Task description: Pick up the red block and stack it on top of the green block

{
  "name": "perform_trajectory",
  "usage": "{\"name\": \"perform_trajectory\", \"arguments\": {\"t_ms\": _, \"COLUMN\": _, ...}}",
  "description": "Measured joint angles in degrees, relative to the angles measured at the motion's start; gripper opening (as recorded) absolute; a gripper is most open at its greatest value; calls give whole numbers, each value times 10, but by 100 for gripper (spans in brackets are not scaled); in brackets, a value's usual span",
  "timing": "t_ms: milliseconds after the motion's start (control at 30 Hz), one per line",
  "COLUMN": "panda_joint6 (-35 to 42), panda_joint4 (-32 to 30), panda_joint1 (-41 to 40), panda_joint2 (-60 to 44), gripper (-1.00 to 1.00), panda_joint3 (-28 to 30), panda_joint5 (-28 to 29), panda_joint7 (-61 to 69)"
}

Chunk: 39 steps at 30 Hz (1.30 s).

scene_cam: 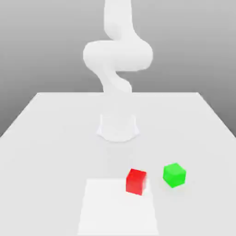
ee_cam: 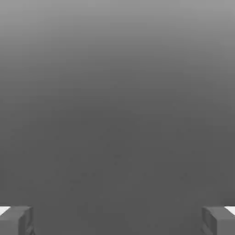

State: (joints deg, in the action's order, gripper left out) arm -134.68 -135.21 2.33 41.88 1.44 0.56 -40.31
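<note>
The red block [scene_cam: 136, 181] rests on the white table [scene_cam: 46, 138], near the front and a little toward the exterior view's right. Just beside it, further to that right and apart from it, sits the green block [scene_cam: 174, 175]. Both cubes lie flat on the table with nothing on top of them. In the hand view my gripper [ee_cam: 117, 220] is open: its two grey fingertips [ee_cam: 18, 219] stand far apart with nothing between them, and plain grey background lies ahead. Neither block is near the fingers in that view.
The white arm's base [scene_cam: 118, 126] stands mid-table behind the blocks, and the arm [scene_cam: 117, 55] curls upward above it. A paler rectangular patch [scene_cam: 117, 207] covers the table's front, touching the red block's lower left edge.
</note>
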Motion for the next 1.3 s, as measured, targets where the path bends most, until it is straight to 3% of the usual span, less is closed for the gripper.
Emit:
{"name": "perform_trajectory", "arguments": {"t_ms": 667, "panda_joint6": -260, "panda_joint4": -296, "panda_joint1": 164, "panda_joint2": -361, "gripper": 0, "panda_joint3": 91, "panda_joint5": 20, "panda_joint7": 510}}
{"name": "perform_trajectory", "arguments": {"t_ms": 800, "panda_joint6": -326, "panda_joint4": -297, "panda_joint1": 171, "panda_joint2": -441, "gripper": 0, "panda_joint3": 82, "panda_joint5": -24, "panda_joint7": 561}}
{"name": "perform_trajectory", "arguments": {"t_ms": 900, "panda_joint6": -379, "panda_joint4": -289, "panda_joint1": 135, "panda_joint2": -503, "gripper": 0, "panda_joint3": 38, "panda_joint5": -58, "panda_joint7": 587}}
{"name": "perform_trajectory", "arguments": {"t_ms": 933, "panda_joint6": -395, "panda_joint4": -287, "panda_joint1": 122, "panda_joint2": -523, "gripper": -100, "panda_joint3": 23, "panda_joint5": -66, "panda_joint7": 593}}
{"name": "perform_trajectory", "arguments": {"t_ms": 1167, "panda_joint6": -398, "panda_joint4": -286, "panda_joint1": 118, "panda_joint2": -527, "gripper": -100, "panda_joint3": 18, "panda_joint5": -67, "panda_joint7": 593}}
{"name": "perform_trajectory", "arguments": {"t_ms": 1300, "panda_joint6": -340, "panda_joint4": -296, "panda_joint1": 126, "panda_joint2": -458, "gripper": -100, "panda_joint3": 39, "panda_joint5": -24, "panda_joint7": 563}}
